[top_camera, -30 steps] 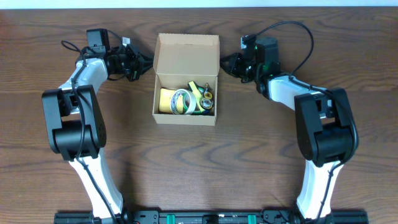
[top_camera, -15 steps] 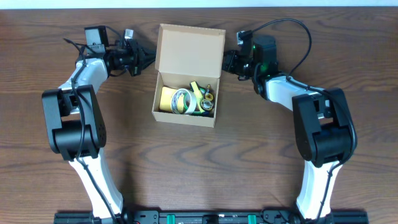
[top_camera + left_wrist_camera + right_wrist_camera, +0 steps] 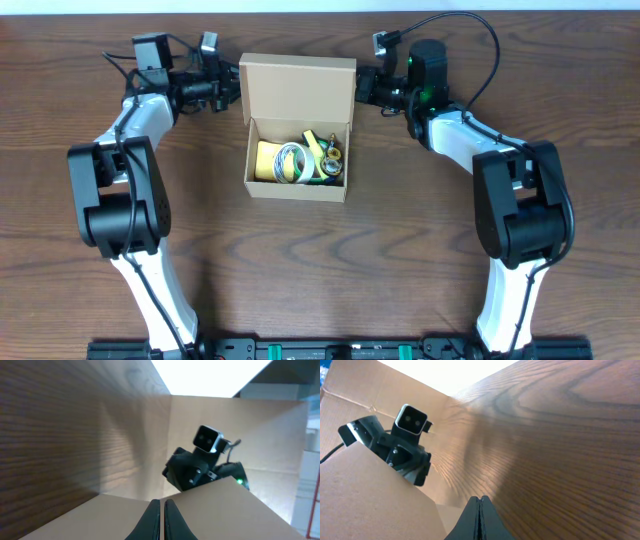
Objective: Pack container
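- Since the tape rolls [image 3: 285,160] and a few other small yellow and green items already lie inside it, the container [image 3: 297,193] looks filled. It sits open-topped in the middle of the counter [image 3: 300,270], between the two arms, so closing it is probably the step in hand.
- Beyond the open compartment, its lid [image 3: 298,88] rises from the far wall on its hinge. It is tilted up rather than laid flat, which suits a flap meant to fold over the contents.
- At the lid's left side edge sits the left tool [image 3: 228,88]. In the left wrist view its fingers are drawn together with only a hairline slit between them, tips against cardboard. Whether any cardboard is pinched in that slit cannot be told.
- At the lid's right side edge sits the right tool [image 3: 362,85], its fingers pressed fully together and its tips at the cardboard. It carries nothing loose.
- Set one at each side, the two tools brace the flap evenly, likely so that it swings without twisting or dragging the light container across the counter.
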{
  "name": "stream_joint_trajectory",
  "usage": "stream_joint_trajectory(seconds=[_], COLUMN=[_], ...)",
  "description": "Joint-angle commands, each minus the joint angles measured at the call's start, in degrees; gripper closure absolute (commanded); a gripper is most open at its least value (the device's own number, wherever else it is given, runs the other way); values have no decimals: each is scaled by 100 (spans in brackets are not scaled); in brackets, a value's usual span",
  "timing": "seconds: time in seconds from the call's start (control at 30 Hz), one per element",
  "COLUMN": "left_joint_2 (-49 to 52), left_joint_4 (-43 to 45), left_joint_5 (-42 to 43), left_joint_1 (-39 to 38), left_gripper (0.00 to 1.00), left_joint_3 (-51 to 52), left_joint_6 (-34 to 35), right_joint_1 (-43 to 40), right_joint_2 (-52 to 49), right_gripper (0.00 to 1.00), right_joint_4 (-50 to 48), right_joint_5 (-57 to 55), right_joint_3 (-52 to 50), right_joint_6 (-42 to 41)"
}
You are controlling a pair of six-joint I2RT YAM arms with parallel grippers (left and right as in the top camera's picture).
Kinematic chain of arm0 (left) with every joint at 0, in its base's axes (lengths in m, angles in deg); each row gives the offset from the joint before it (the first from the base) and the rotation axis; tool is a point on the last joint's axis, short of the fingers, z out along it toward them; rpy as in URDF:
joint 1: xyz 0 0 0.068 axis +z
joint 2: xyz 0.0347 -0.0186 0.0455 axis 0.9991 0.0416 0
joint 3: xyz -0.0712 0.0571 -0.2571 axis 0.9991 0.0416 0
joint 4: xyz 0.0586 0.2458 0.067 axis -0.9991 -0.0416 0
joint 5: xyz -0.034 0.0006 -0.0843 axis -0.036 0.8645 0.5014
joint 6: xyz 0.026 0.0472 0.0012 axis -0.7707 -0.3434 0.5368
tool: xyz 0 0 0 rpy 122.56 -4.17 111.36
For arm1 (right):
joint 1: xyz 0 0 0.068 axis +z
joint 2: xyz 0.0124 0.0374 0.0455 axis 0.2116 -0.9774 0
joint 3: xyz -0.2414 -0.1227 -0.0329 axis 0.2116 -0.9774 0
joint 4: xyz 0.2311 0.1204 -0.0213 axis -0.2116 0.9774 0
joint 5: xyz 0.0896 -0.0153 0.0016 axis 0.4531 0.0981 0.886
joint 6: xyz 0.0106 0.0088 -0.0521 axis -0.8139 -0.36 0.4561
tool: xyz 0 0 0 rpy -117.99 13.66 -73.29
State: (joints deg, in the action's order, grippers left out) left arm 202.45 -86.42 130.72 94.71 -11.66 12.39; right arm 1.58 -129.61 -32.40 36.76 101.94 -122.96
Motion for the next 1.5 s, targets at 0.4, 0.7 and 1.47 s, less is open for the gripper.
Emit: stream_joint_trajectory(seconds=[0.4,0.7,1.47], left_joint_2=[28,28,31], left_joint_4=[1419,5180,-4986], left_joint_5=[1163,1163,-4533], left_joint_1=[162,142,-269], left_gripper=[95,95,95], left_joint_3=[-348,-455,-2769], left_joint_6=[1377,4531,-2817], right_joint_1=[173,863,1351], right_joint_2=[1545,1703,2459], right_gripper=[99,99,99], right_joint_4=[2393,2944,4406], right_joint_5=[-251,-743,-1781], right_joint_3=[107,109,111], right_joint_6=[1784,1954,2374])
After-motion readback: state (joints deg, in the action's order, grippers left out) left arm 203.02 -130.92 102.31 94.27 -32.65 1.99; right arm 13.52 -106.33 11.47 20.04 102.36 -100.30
